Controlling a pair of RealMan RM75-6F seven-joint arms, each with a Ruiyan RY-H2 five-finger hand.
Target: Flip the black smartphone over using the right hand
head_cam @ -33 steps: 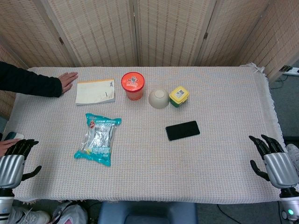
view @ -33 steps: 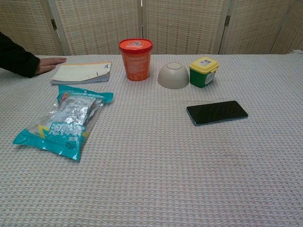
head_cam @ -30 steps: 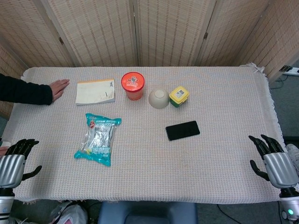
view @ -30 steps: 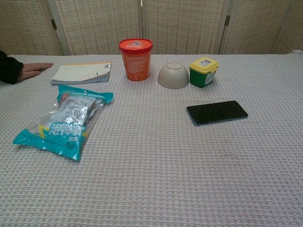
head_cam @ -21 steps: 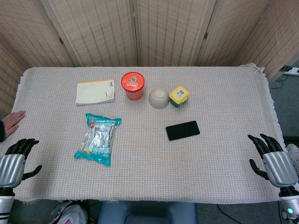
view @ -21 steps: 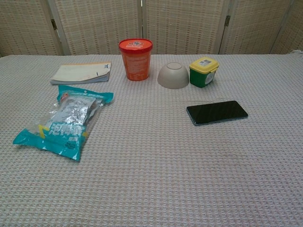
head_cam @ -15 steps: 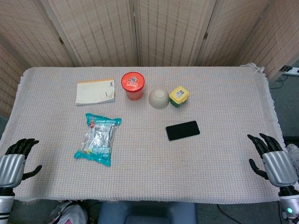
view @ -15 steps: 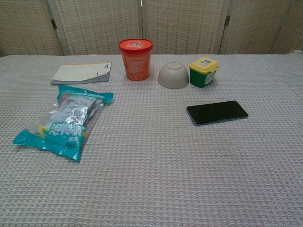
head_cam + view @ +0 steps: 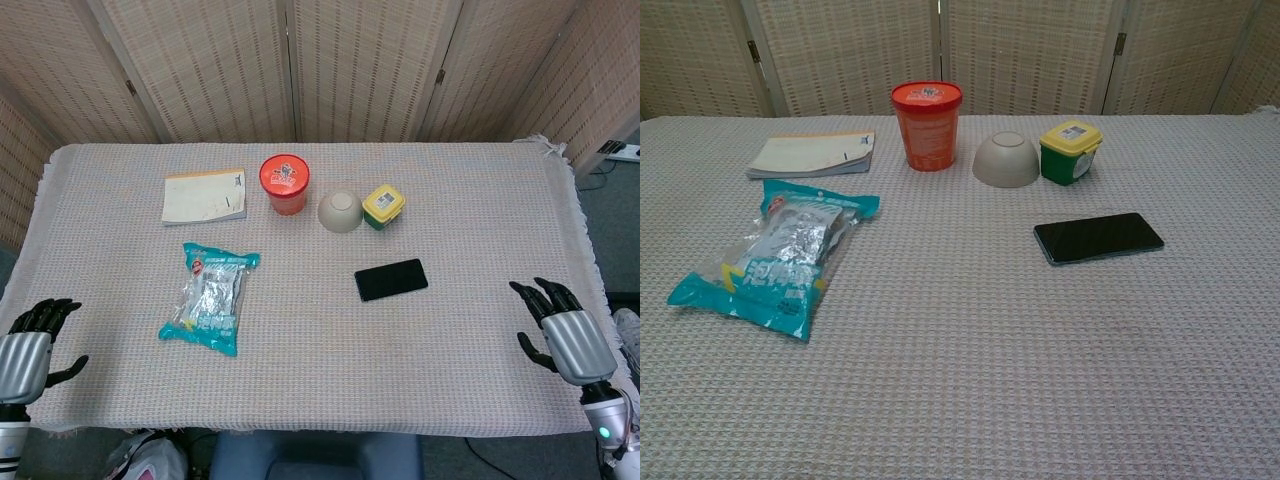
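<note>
The black smartphone (image 9: 391, 279) lies flat on the woven tablecloth, right of centre, glossy face up; the chest view shows the smartphone (image 9: 1098, 237) too. My right hand (image 9: 557, 333) hovers over the table's right front edge, well to the right of the phone, fingers apart and holding nothing. At the left front corner my left hand (image 9: 28, 345) stays low, fingers apart and empty. Neither hand appears in the chest view.
Behind the phone stand an upturned beige bowl (image 9: 340, 211), a green tub with a yellow lid (image 9: 383, 206) and an orange lidded cup (image 9: 285, 184). A notebook (image 9: 204, 195) lies at the back left, a teal snack bag (image 9: 210, 297) in front of it.
A person's arm and hand at the table's left edge has withdrawn out of view. My right hand has shifted slightly left and inward over the table edge.
</note>
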